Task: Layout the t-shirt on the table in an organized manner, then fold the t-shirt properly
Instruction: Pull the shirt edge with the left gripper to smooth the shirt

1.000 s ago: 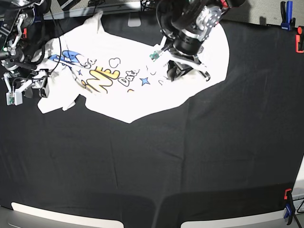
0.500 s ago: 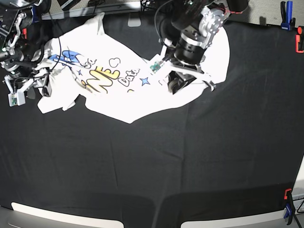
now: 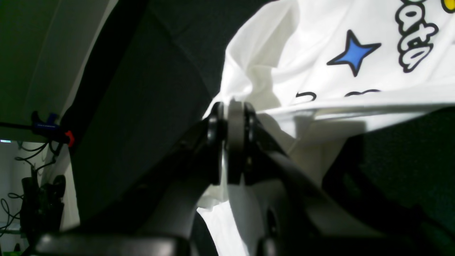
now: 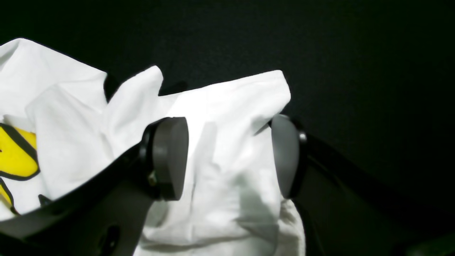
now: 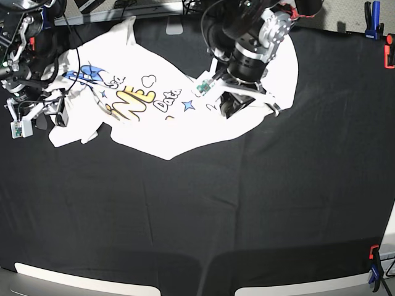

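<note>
**Shirt bunched at the far end, both arms on it**

Black cloth table (image 5: 247,203) fills pretty much the whole base view, with red and blue clips (image 5: 374,271) on its right edge. The t-shirt (image 5: 154,105) sits crumpled print-up at the far side, lettering and a blue star (image 3: 352,52) showing.

Left gripper (image 3: 231,142) is pinched tight on a fold of the shirt's edge, with the cloth lifted off the table there. Right gripper (image 4: 227,156) is over at the other end, jaws spread wide with a lump of white fabric sitting between the pads (image 4: 170,156), not squeezed. A bit of yellow print (image 4: 14,149) peeks in beside it.
</note>
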